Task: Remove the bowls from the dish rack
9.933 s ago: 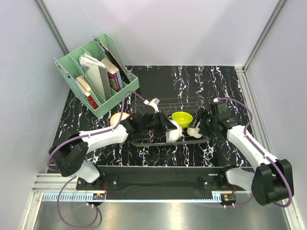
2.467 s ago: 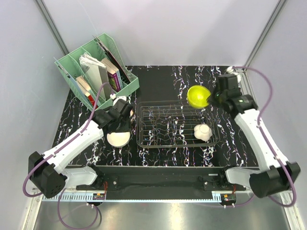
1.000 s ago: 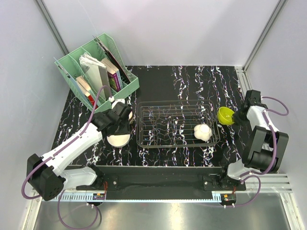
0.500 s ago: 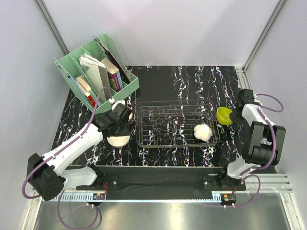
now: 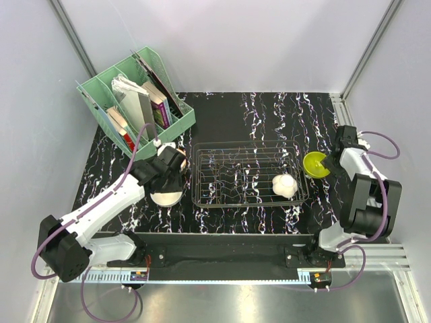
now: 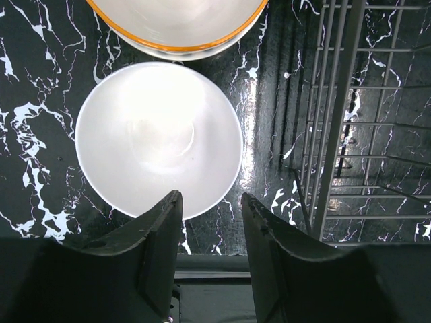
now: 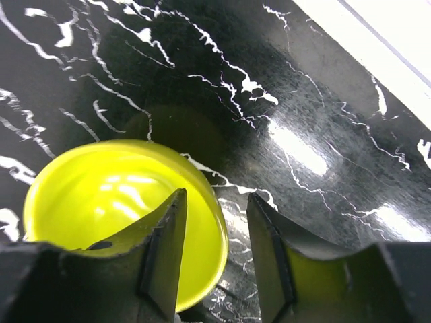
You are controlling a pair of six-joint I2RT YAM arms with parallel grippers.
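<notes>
Your right gripper (image 7: 215, 202) stands parted astride the yellow-green bowl (image 7: 114, 195)'s rim, one finger inside it. Your left gripper (image 6: 211, 202), also spread, empty, has a white bowl (image 6: 158, 138) just ahead of its fingertips, with the dish rack (image 6: 337, 134) beside it.

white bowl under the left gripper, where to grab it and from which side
Pinch the near rim of the white bowl from straight above, one finger inside: it sits upright, the orange-rimmed bowl sits by its far edge, the dish rack to its right.
</notes>
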